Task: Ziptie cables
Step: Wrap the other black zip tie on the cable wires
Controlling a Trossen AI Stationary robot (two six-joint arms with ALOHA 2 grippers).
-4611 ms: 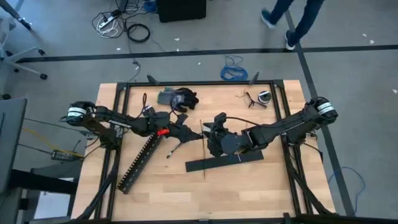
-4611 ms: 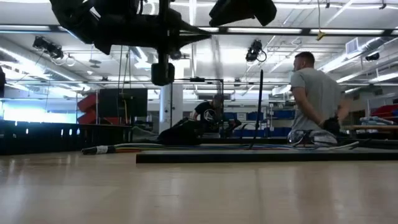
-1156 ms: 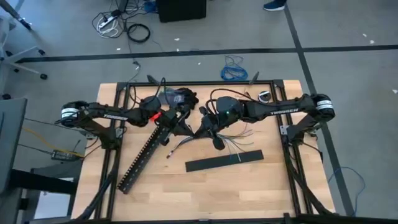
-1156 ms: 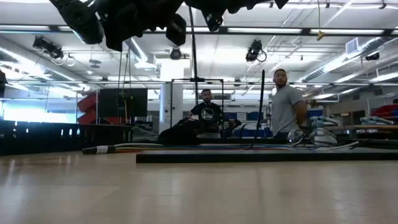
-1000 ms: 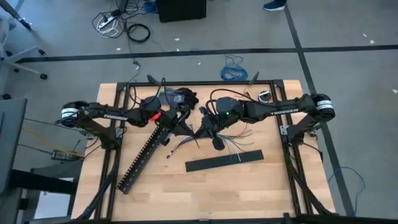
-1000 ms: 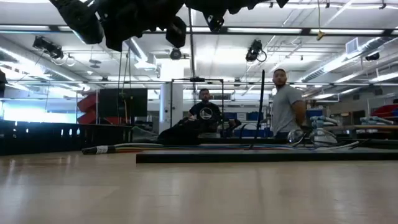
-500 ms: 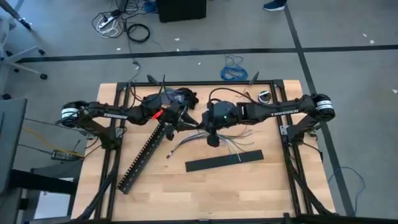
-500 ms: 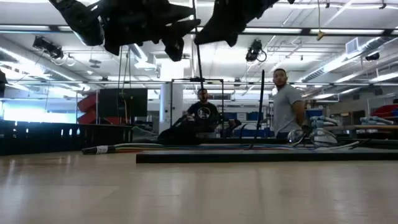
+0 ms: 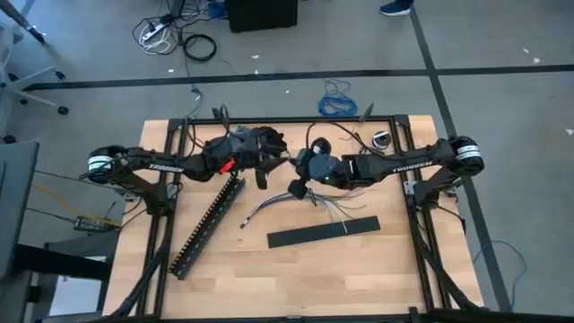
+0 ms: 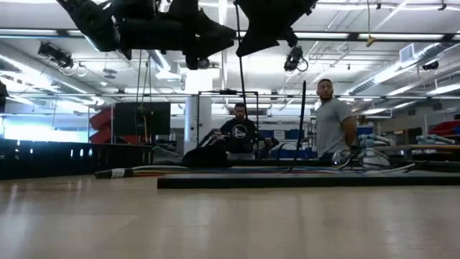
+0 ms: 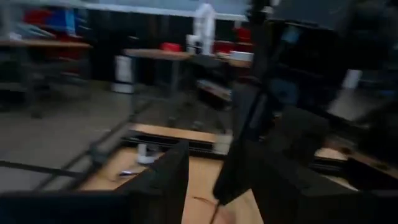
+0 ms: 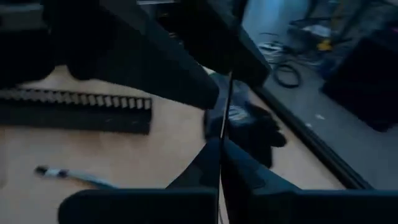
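Since a few seconds ago, my right pincer has moved only slightly over the middle of the bench. It is now close beside my left pincer.

The cables lie on the bench, just on the near side of both pincers, thin and pale, with their ends fanned to the right. One ziptie, a very thin black strip, is pinched between my closed right fingers and hangs straight down.

The slotted duct lies slanted on the left and a dark glove at the far edge. My left pincer's fingers stand apart and hold nothing. Both arms reach inward, raised above the bench.
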